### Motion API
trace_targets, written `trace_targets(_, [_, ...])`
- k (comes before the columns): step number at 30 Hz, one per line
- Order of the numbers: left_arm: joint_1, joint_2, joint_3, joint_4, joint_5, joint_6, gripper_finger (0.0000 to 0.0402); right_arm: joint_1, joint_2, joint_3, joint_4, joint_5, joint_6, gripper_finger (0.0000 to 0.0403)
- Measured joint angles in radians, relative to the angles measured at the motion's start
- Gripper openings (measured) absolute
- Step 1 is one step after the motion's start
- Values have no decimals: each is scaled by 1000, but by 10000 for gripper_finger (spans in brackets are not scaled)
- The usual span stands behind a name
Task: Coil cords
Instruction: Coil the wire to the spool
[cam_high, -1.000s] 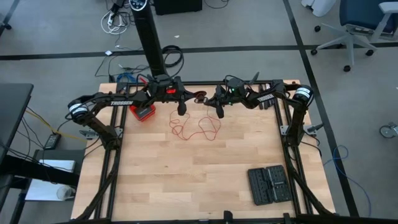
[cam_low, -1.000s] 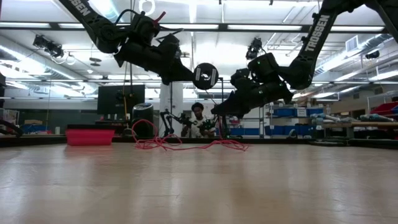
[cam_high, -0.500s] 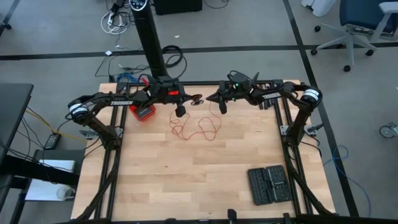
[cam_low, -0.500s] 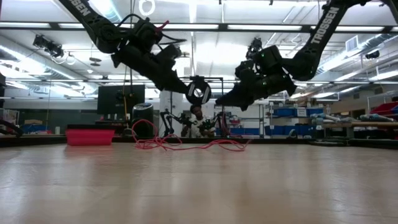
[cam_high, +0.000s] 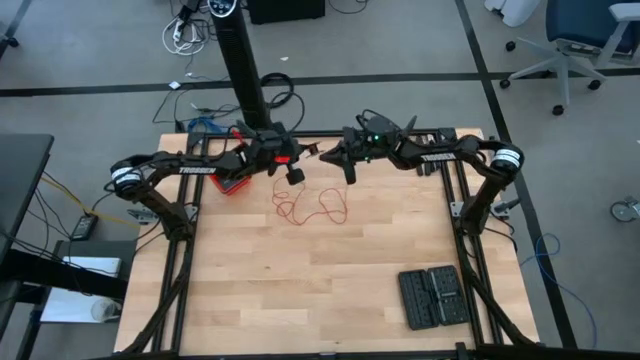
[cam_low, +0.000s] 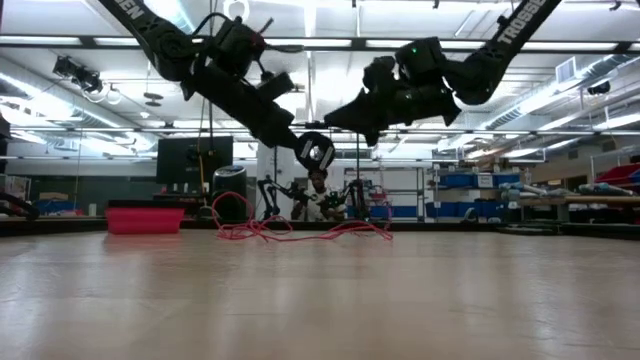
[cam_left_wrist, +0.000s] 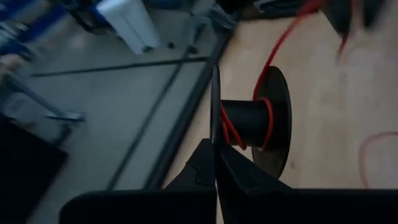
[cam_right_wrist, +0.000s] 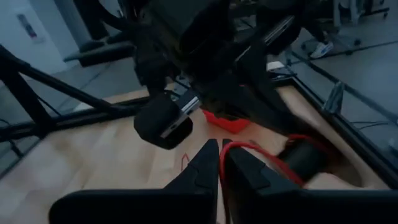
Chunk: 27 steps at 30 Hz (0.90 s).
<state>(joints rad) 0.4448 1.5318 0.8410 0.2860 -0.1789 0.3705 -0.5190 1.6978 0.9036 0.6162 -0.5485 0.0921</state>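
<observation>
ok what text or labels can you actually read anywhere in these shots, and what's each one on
"TROSSEN": white letters on the right arm in the low view, partly cut off by the frame's top edge.
White lettering on the left arm in the high view: too small to read.
Letters on the left arm in the low view: only a fragment, not readable.
Nothing else legible.

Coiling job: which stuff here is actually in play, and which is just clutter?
In play:
- red wire, loose on the table, one end wound on the spool
- black spool, gripped by the left claw
- right claw, pinching the wire

Clutter:
- red box
- black case
</observation>
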Motion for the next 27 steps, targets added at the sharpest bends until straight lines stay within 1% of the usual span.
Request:
trace_targets(3, [-41,0,0,59,-84,2,0,46,0,5,0,57,-16,27])
trace_targets(6, [-79,0,0,146,-130,-15,0,88,0,5,-1,88,-23,27])
trace_targets(9, [-110,0,0,237,-164,-86,0,129,0,5,12,118,-34,26])
trace_targets(11, [-121,0,-1,278,-178,-139,0,154,0,5,17,161,-36,27])
trace_targets(16, [-138,0,0,362,-175,-246,0,213,1,5,5,309,-81,37])
trace_targets(22, [-144,0,-33,490,-157,-326,0,276,1,5,-2,478,-129,40])
trace_targets(27, [-145,0,-44,582,-94,-358,0,321,1,5,-83,575,-139,34])
